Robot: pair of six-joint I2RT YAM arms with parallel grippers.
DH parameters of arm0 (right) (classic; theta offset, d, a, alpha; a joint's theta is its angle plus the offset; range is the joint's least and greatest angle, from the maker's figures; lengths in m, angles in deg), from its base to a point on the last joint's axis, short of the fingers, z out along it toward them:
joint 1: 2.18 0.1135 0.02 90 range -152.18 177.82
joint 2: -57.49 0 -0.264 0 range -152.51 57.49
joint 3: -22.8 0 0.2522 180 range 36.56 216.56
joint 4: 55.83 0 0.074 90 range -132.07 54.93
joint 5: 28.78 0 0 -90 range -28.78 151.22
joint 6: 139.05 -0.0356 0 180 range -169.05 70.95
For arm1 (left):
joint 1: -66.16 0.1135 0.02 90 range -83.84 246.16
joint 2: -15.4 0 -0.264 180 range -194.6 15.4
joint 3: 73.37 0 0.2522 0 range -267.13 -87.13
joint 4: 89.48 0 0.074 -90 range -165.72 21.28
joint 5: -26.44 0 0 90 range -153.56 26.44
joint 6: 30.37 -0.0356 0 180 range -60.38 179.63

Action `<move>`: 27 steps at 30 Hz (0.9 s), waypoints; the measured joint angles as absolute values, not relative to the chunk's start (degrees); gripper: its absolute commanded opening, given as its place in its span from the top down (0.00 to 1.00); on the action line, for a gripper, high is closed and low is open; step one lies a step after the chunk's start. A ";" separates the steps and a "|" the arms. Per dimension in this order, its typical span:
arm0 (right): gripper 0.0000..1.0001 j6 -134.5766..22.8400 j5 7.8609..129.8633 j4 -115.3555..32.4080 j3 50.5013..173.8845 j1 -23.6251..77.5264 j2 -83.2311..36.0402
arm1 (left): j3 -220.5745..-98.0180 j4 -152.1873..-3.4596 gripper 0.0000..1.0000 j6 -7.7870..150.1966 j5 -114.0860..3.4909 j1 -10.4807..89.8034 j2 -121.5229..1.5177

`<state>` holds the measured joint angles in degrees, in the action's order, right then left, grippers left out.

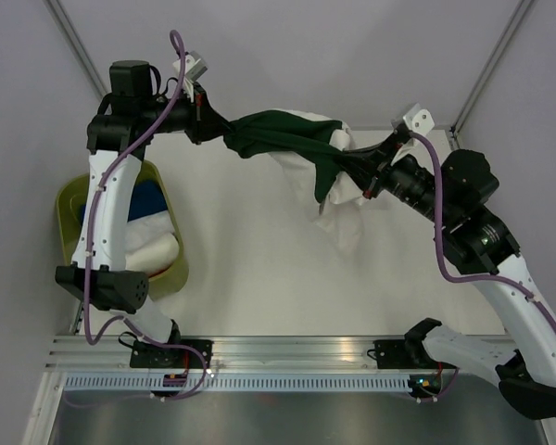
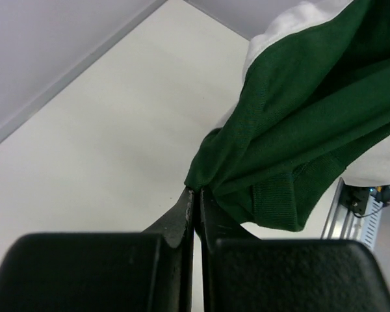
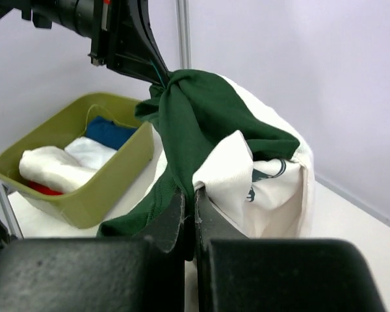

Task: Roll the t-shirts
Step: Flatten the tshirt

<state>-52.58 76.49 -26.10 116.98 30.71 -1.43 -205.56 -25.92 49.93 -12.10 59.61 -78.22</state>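
Observation:
A dark green t-shirt (image 1: 283,137) hangs stretched in the air between my two grippers at the back of the table. A white t-shirt with dark print (image 1: 343,218) hangs tangled with it and droops toward the table. My left gripper (image 1: 221,130) is shut on the green shirt's left end (image 2: 211,182). My right gripper (image 1: 352,171) is shut on the green cloth (image 3: 175,162), with the white shirt (image 3: 273,188) pressed against it. Rolled blue (image 1: 151,199) and white (image 1: 148,246) bundles lie in the bin.
An olive green bin (image 1: 171,269) stands at the table's left edge, under my left arm; it also shows in the right wrist view (image 3: 110,182) with white, blue and red cloth inside. Grey walls and frame posts close the back.

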 measured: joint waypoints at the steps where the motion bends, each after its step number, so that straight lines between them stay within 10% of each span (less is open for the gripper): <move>1: 0.99 -52.39 76.49 -25.27 116.94 30.71 -0.95 | -205.56 -25.55 0.98 49.93 -11.59 59.35 -78.42; 12: 0.96 -60.43 75.61 -24.42 104.39 30.31 -7.79 | -205.58 -25.37 0.98 49.23 -20.47 53.82 -91.25; 16: 0.64 -65.46 73.95 -24.18 99.41 24.24 -10.96 | -204.27 -25.59 0.97 48.38 -22.63 50.94 -95.71; 18: 0.63 -67.21 72.55 -24.35 96.26 20.70 -13.23 | -202.54 -25.70 0.96 47.00 -23.35 49.12 -96.78; 22: 1.00 -68.69 70.30 -24.90 89.55 19.32 -18.13 | -201.36 -27.01 0.60 45.49 -24.16 45.32 -100.10; 27: 0.99 -70.77 69.78 -24.83 86.62 19.34 -24.64 | -202.17 -31.58 0.25 45.60 -26.50 43.40 -105.85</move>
